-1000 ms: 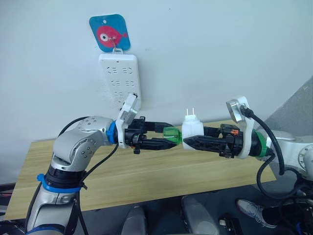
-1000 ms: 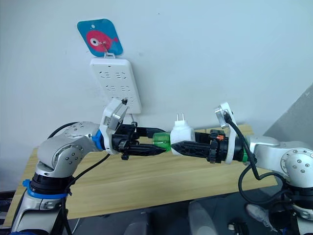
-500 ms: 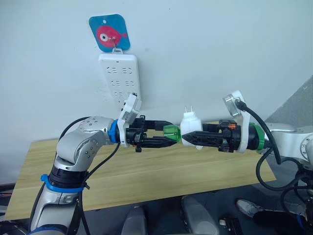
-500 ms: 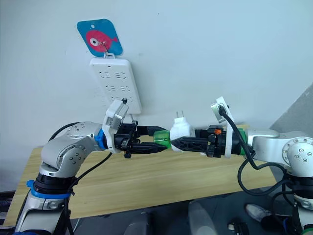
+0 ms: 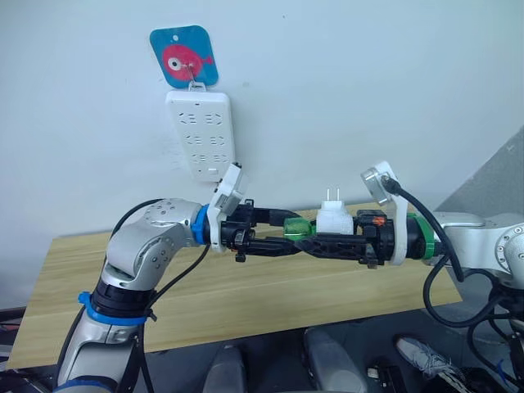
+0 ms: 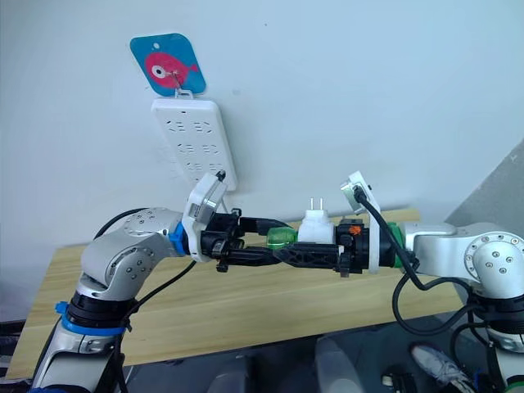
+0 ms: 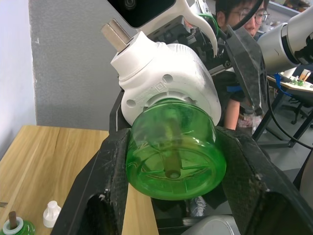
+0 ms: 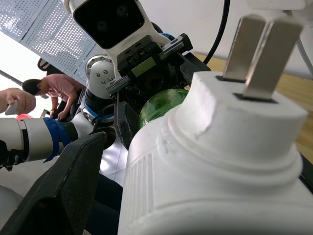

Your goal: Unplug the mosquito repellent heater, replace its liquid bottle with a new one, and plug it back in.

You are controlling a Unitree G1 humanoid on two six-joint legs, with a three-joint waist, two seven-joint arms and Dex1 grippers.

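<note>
The white mosquito repellent heater (image 5: 334, 219) hangs in the air over the wooden table (image 5: 246, 286), its two metal prongs (image 8: 259, 54) pointing up. My right gripper (image 5: 321, 232) is open around its body from the right. A green liquid bottle (image 5: 299, 228) sticks out of the heater toward the left, and my left gripper (image 5: 293, 233) is shut on it. In the left wrist view the bottle's round base (image 7: 171, 152) sits between my two black fingers (image 7: 105, 181), with the heater (image 7: 166, 78) behind it.
A long white power strip (image 5: 201, 135) hangs on the wall from a hook on a blue fish card (image 5: 184, 56). On the table lie a second small green bottle with a wick (image 7: 14, 227) and a white cap (image 7: 50, 214). A person (image 8: 46, 85) is bent over in the background.
The left gripper, with heater and bottle, has shifted slightly right and lower, and the right gripper has shifted left. They have closed in on each other, and the right wrist has rolled.
</note>
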